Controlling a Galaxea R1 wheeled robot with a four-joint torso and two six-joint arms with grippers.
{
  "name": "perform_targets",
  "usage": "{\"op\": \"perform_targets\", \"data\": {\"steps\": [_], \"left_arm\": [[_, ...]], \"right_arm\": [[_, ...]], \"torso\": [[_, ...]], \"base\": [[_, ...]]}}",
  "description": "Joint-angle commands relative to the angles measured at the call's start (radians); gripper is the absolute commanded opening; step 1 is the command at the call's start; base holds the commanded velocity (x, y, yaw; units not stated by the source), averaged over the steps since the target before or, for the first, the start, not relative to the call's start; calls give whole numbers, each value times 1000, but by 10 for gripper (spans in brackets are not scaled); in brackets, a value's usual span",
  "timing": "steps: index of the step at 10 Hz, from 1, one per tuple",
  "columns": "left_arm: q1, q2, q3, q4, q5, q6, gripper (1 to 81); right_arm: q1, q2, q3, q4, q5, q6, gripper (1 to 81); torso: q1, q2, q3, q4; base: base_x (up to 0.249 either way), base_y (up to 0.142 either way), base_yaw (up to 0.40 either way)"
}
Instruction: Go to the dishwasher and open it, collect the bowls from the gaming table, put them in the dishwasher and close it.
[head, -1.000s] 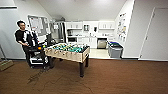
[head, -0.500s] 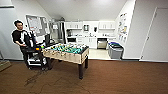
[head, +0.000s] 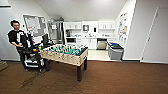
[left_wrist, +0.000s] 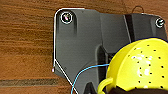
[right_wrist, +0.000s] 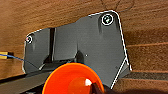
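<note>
The gaming table (head: 65, 57), with its green field and pale wooden sides, stands left of centre on the brown carpet. Far behind it, the steel front of the dishwasher (head: 101, 44) sits under the white kitchen counter. A yellow perforated bowl (left_wrist: 140, 67) with a loop handle hangs close to the left wrist camera, over the robot's dark plate, and my left gripper (left_wrist: 120, 90) grips its lower edge. In the right wrist view an orange bowl (right_wrist: 72, 80) hangs the same way, with my right gripper (right_wrist: 97, 88) on its rim.
A person (head: 17, 40) stands at the left behind a dark cart (head: 32, 58) next to the gaming table. Two grey bins (head: 115, 51) stand at the right by the kitchen entrance. A closed door (head: 156, 37) is on the right wall.
The table now looks slightly larger and lower in the head picture, so the camera has moved. The table and the person keep their places relative to each other.
</note>
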Motion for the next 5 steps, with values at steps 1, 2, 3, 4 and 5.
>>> {"op": "perform_targets", "data": {"steps": [1,2,3,4,5], "left_arm": [[-52,-6,-3,3,61,9,10],[-53,-4,-3,3,61,9,10],[-53,-4,-3,3,61,9,10],[-52,-4,-3,5,61,9,10],[-53,-4,-3,5,61,9,10]], "right_arm": [[47,-19,5,-11,-47,-4,10],[47,-17,5,-11,-47,-2,10],[47,-16,5,-11,-47,-4,10],[47,-14,5,-11,-47,-3,10],[47,-14,3,-11,-47,-4,10]], "torso": [[0,0,0,0],[0,0,0,0],[0,0,0,0],[0,0,0,0],[0,0,0,0]], "base": [[178,-85,0],[182,-89,0],[183,-90,0],[183,-90,0],[186,-90,0]]}}
